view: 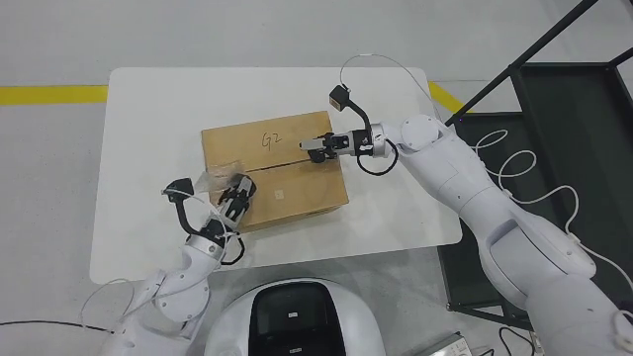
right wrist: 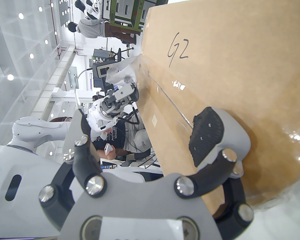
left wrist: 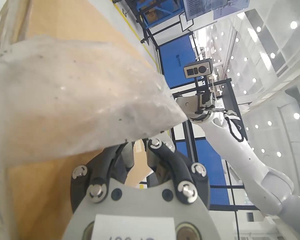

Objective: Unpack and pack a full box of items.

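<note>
So the white surface point(view: 148, 158) had one closed cardboard box point(view: 282, 188) sitting roughly in the middle, "G2" scribbled on top. Clear tape was running down the centre seam between the two flaps.

At one end of that seam a tape strip point(left wrist: 72, 96) was peeled up and standing off the box, all crinkly and cloudy. The left claw point(view: 235, 198) was right at that end and looked pressed together on the strip, though the tape itself hid the tips in the left wrist view.

The right claw point(view: 313, 147) was at the opposite end of the seam, spread wide, with one ribbed pad point(right wrist: 207, 136) lying on the lid and the other finger up in the air above it.

My guess on handling: the box is stiff, and probably hefty if it's really full, so it shouldn't slide much. The tape is thin, sticky and floppy, and it'll tear if yanked. Best hold is low on the loose end, near the cardboard.
</note>
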